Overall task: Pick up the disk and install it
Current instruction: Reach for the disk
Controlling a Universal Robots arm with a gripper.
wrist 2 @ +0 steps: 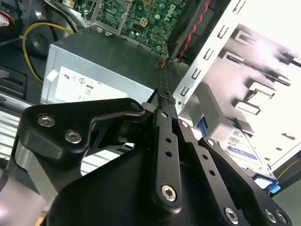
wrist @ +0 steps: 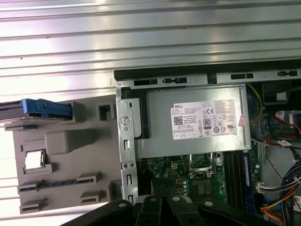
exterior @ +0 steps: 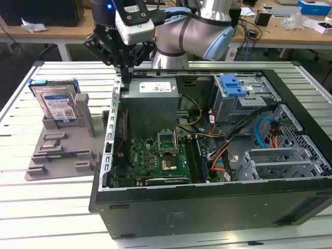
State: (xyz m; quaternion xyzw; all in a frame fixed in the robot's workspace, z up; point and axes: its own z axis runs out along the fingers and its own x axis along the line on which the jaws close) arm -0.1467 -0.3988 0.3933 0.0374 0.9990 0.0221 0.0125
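Silver arm [exterior: 179,36], pale-blue joint caps [exterior: 219,45], black gripper [wrist 2: 163,96] (silver screws [wrist 2: 168,190]), white wrist housing [exterior: 134,23]

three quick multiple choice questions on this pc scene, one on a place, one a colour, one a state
1. The disk is: A in the gripper; B upright in the grey holder; C inside the case.
2. Its side rails are: A red; B yellow; C blue.
3. The gripper is: A empty, above the case's wall; B clamped on the disk; C holding a cable.

Answers: 1 B, it stands in the holder at the exterior view's left of the case. 2 C, blue rails frame the label. 3 A, it is shut with nothing in it.
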